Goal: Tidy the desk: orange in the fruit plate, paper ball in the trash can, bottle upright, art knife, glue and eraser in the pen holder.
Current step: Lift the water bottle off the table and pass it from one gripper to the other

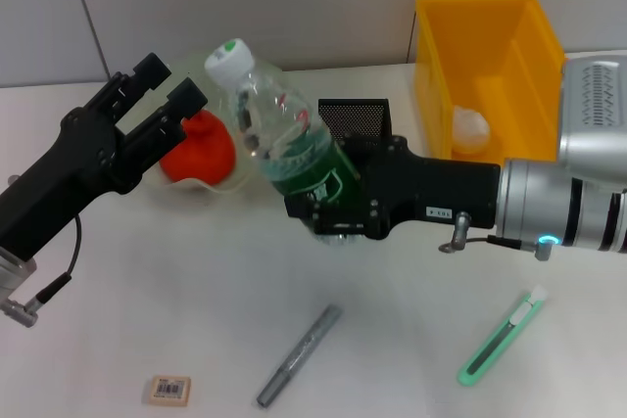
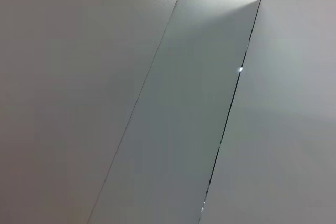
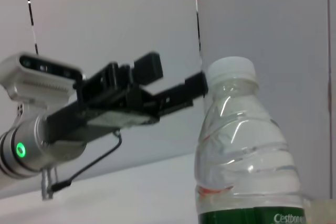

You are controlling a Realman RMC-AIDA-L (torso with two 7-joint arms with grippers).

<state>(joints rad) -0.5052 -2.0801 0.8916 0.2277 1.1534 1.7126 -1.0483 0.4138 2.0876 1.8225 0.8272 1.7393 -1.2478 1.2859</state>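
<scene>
Clamped around the green-labelled lower body of the clear plastic water bottle (image 1: pixel 284 134), the right gripper (image 1: pixel 328 205) holds it off the white desk (image 1: pixel 118 301), tilted with its white cap (image 1: pixel 228 59) leaning toward the robot's left and the back wall. From the right wrist camera the bottle (image 3: pixel 247 156) fills the near side, cap uppermost. Over the left part of the desk the left gripper (image 1: pixel 165 87) hovers with its two black fingers spread and nothing between them; it also shows beyond the bottle in the right wrist view (image 3: pixel 176 80).

Behind the bottle stands the tall black mesh pen holder (image 1: pixel 358 116). Left of it, the red-orange lumpy orange (image 1: pixel 201 149) sits in the pale green wavy-rimmed glass fruit plate (image 1: pixel 211 186). At the back right, the bright yellow plastic trash can (image 1: pixel 490 66) holds a white paper ball (image 1: pixel 470 127).

On the near desk lie, well apart, the small tan eraser with a barcode label (image 1: pixel 169 389), the grey round glue stick (image 1: pixel 299 355) and the flat mint-green art knife (image 1: pixel 502 335).
</scene>
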